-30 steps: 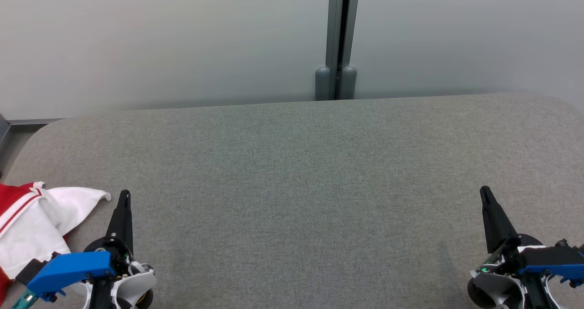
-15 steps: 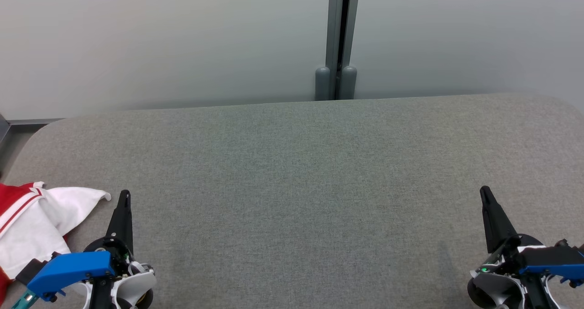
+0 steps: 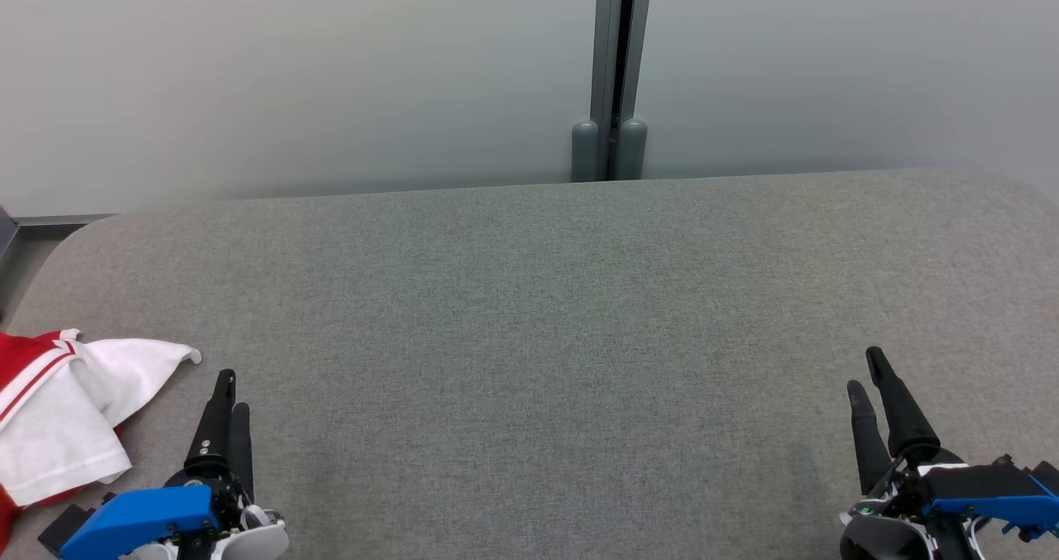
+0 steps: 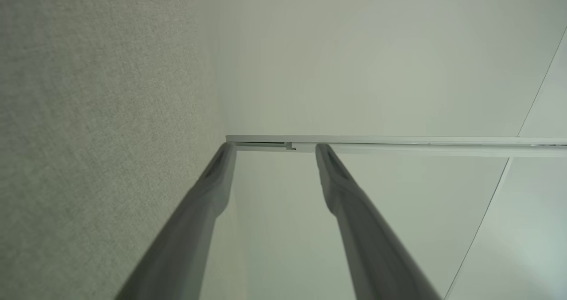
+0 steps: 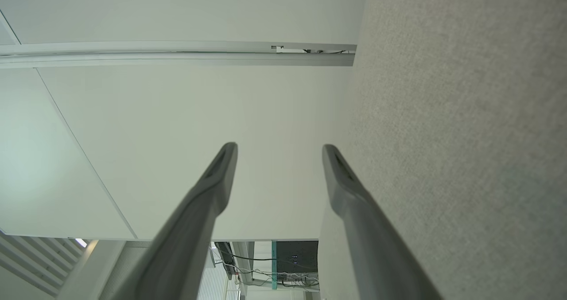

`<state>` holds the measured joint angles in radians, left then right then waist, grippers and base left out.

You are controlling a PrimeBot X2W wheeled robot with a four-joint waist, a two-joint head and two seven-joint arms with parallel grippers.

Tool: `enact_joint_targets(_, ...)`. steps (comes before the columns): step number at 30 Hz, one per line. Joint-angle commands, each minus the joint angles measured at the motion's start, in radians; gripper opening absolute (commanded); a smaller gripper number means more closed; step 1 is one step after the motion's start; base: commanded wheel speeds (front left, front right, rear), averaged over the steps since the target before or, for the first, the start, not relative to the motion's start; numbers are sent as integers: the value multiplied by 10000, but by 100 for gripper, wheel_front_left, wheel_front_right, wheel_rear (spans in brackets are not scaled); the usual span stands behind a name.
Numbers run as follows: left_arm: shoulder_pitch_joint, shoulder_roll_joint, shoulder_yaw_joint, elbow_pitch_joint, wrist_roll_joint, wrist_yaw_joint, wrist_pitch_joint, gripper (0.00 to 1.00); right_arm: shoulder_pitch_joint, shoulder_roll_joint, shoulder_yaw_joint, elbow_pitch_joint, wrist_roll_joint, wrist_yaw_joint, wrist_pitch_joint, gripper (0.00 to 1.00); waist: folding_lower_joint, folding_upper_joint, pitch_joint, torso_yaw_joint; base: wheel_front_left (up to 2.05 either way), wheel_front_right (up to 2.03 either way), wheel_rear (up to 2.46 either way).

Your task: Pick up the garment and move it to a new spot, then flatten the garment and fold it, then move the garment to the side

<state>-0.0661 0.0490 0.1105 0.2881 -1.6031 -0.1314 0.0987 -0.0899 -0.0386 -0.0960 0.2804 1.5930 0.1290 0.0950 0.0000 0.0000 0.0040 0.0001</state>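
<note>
A red and white garment (image 3: pixel 62 407) lies crumpled at the left edge of the grey table (image 3: pixel 546 312), partly cut off by the head view's border. My left gripper (image 3: pixel 232 390) hovers just right of it at the lower left, open, with nothing between its fingers (image 4: pixel 212 189). Far off at the lower right, my right gripper (image 3: pixel 864 370) also stands open and empty. The right wrist view shows the two fingers (image 5: pixel 219 180) spread apart, with the table (image 5: pixel 465 136) running along the right side.
Pale partition panels (image 3: pixel 289 72) rise right behind the table, joined by a grey post (image 3: pixel 612 72). The table's rounded far-left corner (image 3: pixel 74 241) borders a strip of floor. In the left wrist view the table (image 4: pixel 97 114) runs down the left side.
Both grippers have opened: each showed one closed dark tip before and now shows two separate fingers. Both have also sunk a little. The garment has not moved.
</note>
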Motion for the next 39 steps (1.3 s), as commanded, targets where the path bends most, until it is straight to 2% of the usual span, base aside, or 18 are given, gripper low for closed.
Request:
enact_joint_targets(1, -296, 127, -103, -154, 179, 1, -178, 100, -202, -155, 167, -198, -246, 13, -167, 100, 0, 0, 4, -2, 0, 0, 0)
enact_joint_targets(11, -359, 433, -383, -39, 1300, 2, -652, 100, -298, -301, 389, -110, -1552, 14, -615, 100, 0, 0, 14, -25, 0, 0, 0)
enact_joint_targets(27, -317, 807, -743, 97, 4517, 3, -1312, 100, -474, -622, 752, 154, -4994, 17, -1275, 100, 0, 0, 27, -32, 0, 0, 0)
enact_joint_targets(39, -203, 1055, -1083, 264, 6696, 5, -1742, 100, -534, -988, 1564, 76, -7294, 19, -1699, 100, 0, 0, 1, -26, 0, 0, 0)
